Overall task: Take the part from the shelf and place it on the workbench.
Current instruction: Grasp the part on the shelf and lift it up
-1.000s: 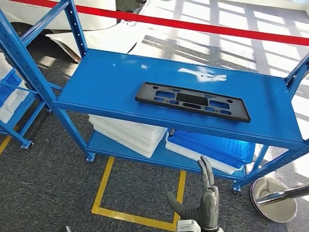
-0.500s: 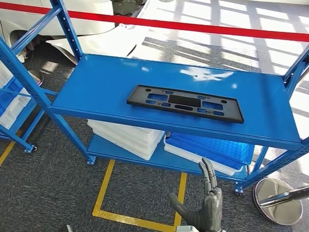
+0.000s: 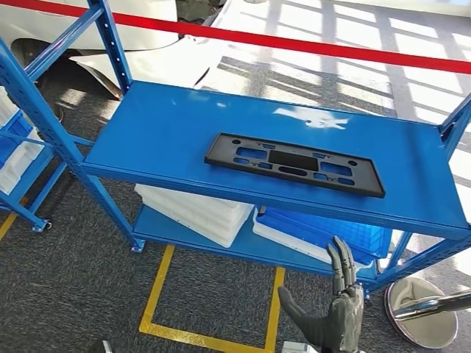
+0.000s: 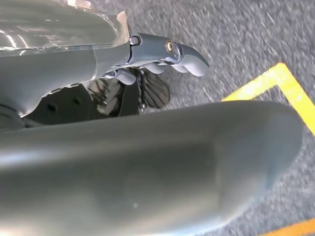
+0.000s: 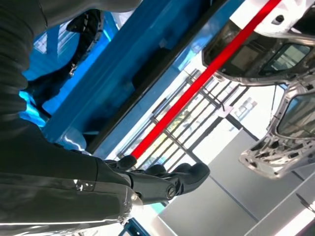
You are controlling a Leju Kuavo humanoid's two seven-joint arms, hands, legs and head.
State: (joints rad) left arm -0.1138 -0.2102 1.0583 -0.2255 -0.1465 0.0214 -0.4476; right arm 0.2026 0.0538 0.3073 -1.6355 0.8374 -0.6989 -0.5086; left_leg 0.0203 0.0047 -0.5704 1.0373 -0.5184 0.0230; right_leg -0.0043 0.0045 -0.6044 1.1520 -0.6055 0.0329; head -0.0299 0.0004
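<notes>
A flat black rectangular part [image 3: 294, 165] with several cut-outs lies on the top board of a blue metal shelf [image 3: 166, 132], slightly right of its middle. My right hand [image 3: 335, 316] is raised below and in front of the shelf's front edge, under the part's right half. Its fingers point up, the thumb is spread, and it holds nothing. In the right wrist view, the right hand [image 5: 163, 182] reaches out beneath the blue shelf [image 5: 122, 73]. My left hand [image 4: 141, 147] hangs over grey carpet with its fingers [image 4: 174, 51] extended and nothing in them.
White trays [image 3: 194, 209] and blue bins [image 3: 327, 228] fill the lower shelf. Yellow floor tape [image 3: 161, 294] marks a square in front. A chrome stanchion base [image 3: 422, 312] stands at the right, and a red barrier tape [image 3: 311, 45] runs behind. Another blue rack [image 3: 17, 147] is at the left.
The whole picture sways a little, so the camera has moved. My right hand has shifted somewhat to the right under the shelf's front edge, fingers still apart. The part has not moved.
</notes>
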